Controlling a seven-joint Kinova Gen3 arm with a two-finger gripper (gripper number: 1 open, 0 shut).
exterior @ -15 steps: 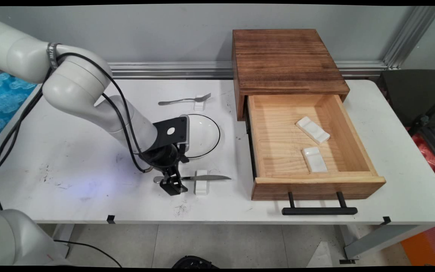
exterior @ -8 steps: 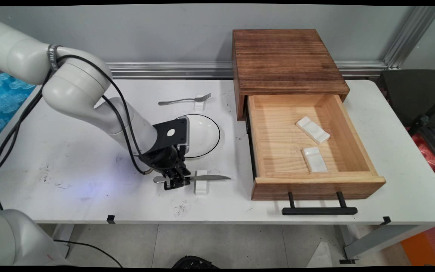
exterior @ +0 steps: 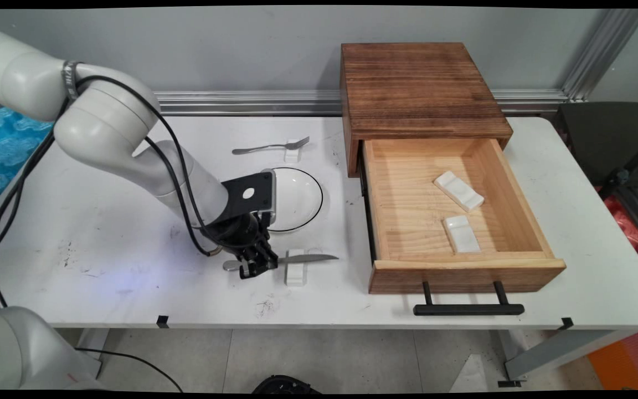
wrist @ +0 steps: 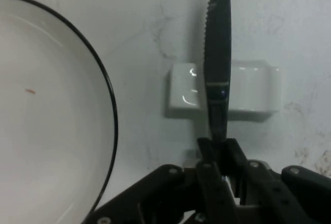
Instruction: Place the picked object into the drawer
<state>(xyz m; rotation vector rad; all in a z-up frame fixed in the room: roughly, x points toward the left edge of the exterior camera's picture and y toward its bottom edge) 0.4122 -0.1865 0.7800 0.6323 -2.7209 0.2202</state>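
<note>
The gripper [exterior: 256, 265] is seen low over the table [exterior: 103, 233], its fingers [wrist: 227, 154] drawn together and clamped on the handle of a knife [exterior: 302, 258], approx. mid-handle. In the hand view the knife [wrist: 217, 53] is shown running straight out ahead of the gripper [wrist: 218, 151], serrated edge twd the plate side. The blade is laid across a small white rest [exterior: 295, 266], just past the fingertips; in the hand view that rest [wrist: 248, 92] lies crosswise under the blade. Whether the knife is touching the rest or is raised a little off it can't be told. The handle's butt end sticks out behind the gripper.

A white plate w/ a thin black rim [exterior: 297, 198] is found just beside the gripper, on its wall-ward side; its edge [wrist: 111, 125] fills the left of the hand view, apart from knife & rest. Beyond the plate, near the wall, a fork [exterior: 271, 146] is propped on a 2nd white rest [exterior: 292, 151].

Well off past the knife tip a dark wooden box [exterior: 416, 88] is set, w/ its pale drawer [exterior: 463, 269] pulled out. Two more white rests [exterior: 458, 190] [exterior: 461, 234] lie inside the drawer, apart from each other.
</note>
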